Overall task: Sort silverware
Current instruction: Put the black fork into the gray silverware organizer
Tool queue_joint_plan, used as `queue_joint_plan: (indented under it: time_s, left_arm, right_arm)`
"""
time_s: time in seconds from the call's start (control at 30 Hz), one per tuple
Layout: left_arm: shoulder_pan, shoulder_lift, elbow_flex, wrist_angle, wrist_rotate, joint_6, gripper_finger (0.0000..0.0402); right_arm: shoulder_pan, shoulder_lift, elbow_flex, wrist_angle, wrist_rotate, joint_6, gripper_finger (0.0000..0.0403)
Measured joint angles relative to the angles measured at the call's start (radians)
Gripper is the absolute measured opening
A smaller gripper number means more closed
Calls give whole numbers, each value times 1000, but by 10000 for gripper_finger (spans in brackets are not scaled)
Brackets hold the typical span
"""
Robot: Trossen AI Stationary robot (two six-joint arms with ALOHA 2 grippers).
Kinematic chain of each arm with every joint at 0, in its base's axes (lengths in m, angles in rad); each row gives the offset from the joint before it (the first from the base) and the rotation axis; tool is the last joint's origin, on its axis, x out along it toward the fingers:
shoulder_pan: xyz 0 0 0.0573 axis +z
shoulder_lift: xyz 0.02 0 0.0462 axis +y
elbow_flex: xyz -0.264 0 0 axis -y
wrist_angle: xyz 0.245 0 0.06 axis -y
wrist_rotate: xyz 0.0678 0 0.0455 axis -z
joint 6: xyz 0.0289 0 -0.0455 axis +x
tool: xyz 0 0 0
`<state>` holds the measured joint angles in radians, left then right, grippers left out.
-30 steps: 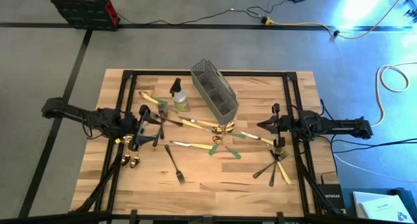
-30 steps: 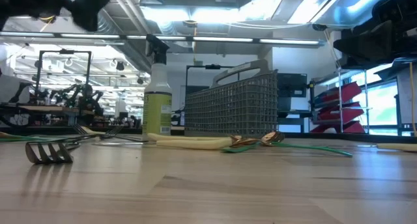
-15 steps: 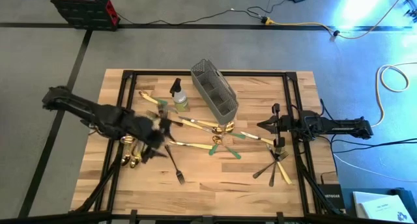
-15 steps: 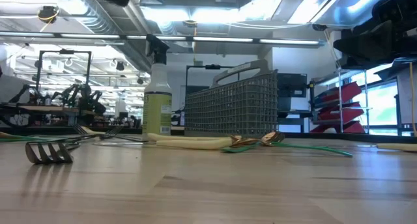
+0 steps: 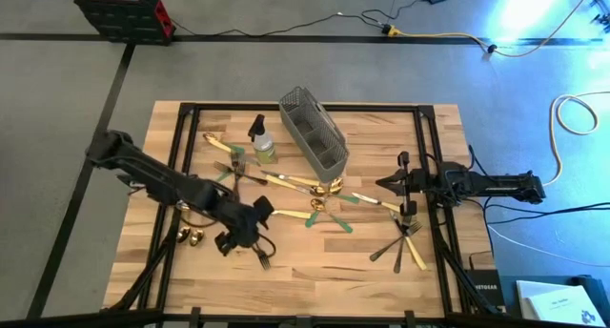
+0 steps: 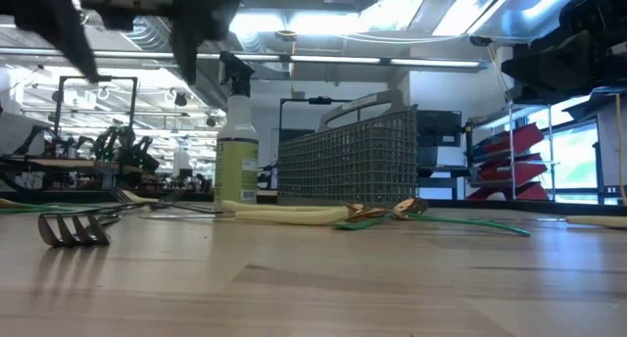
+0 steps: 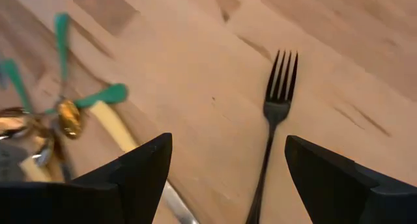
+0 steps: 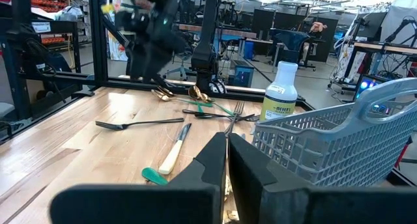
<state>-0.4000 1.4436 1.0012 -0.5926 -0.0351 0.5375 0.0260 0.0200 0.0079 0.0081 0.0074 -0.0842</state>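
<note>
The left claw hung over the near-left part of the wooden counter, its fingers spread wide apart and holding nothing. Directly beneath it lay a black fork, flat on the wood with its tines pointing away from the claw; in the high view that fork sat just beside the claw, toward the counter's near edge. The right claw waited at the right side of the counter, its fingers pressed together and empty. The rest of the silverware was scattered across the middle: a cream-handled knife lay just past the left claw, green-handled pieces and gold spoons were tangled near the centre, a small heap of forks lay by the right edge below the right claw, and two gold spoons rested near the left edge. A grey mesh caddy stood toward the far side of the counter, with a spray bottle of green liquid just to its left. In the low view a dark fork head lay in the foreground on the wood.
</note>
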Motion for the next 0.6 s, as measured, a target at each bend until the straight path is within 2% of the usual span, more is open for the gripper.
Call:
queue_joint_plan:
  time_s: [0.33, 0.6]
  left_arm:
    - [-2, 126, 0, 6, -1, -25, 284]
    - [-2, 154, 0, 8, -1, -25, 284]
  right_arm:
    - [0, 0, 0, 0, 0, 0, 0]
    - [0, 0, 0, 0, 0, 9, 0]
